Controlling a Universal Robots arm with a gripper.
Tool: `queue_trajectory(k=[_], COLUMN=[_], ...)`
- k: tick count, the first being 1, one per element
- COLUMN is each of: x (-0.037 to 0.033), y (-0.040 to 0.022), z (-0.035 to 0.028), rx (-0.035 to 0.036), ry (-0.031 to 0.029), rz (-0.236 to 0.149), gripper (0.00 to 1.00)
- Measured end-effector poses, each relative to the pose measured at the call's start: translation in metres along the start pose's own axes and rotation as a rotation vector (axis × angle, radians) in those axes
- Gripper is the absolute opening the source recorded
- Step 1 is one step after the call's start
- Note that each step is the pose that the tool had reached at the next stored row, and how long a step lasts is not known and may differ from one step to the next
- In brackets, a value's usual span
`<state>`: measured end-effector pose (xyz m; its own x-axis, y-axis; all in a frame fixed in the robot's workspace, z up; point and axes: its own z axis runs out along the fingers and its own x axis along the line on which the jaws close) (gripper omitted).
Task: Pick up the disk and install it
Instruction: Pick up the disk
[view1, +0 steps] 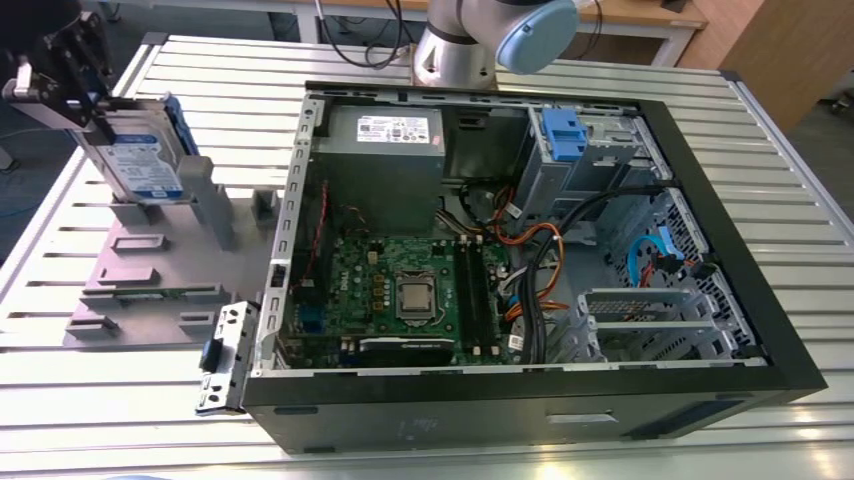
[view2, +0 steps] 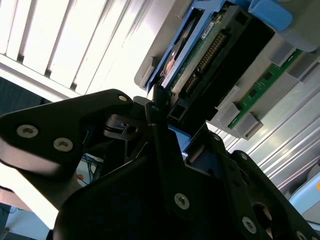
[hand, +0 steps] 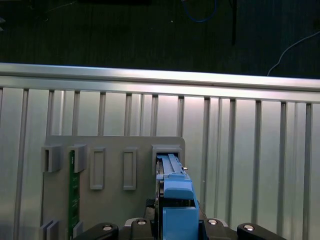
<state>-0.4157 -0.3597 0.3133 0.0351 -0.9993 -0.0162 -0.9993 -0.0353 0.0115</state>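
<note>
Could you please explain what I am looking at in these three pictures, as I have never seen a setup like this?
It is a single robot arm standing at the far side of a slatted metal table. The exterior view looks down on an open computer case and, to the exterior view's left, a grey holder plate. The two wrist views come from cameras on the arm, near its gripper. The fingers appear closed on the disk, a silver drive in a blue frame, standing on edge over the plate.
</note>
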Motion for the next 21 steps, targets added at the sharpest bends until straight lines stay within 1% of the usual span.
queue_trajectory(k=[21], x=[-0.0001], y=[0.0001], z=[-0.0069], rx=[0.0001], ry=[-0.0001], rz=[0.000], gripper=[0.36])
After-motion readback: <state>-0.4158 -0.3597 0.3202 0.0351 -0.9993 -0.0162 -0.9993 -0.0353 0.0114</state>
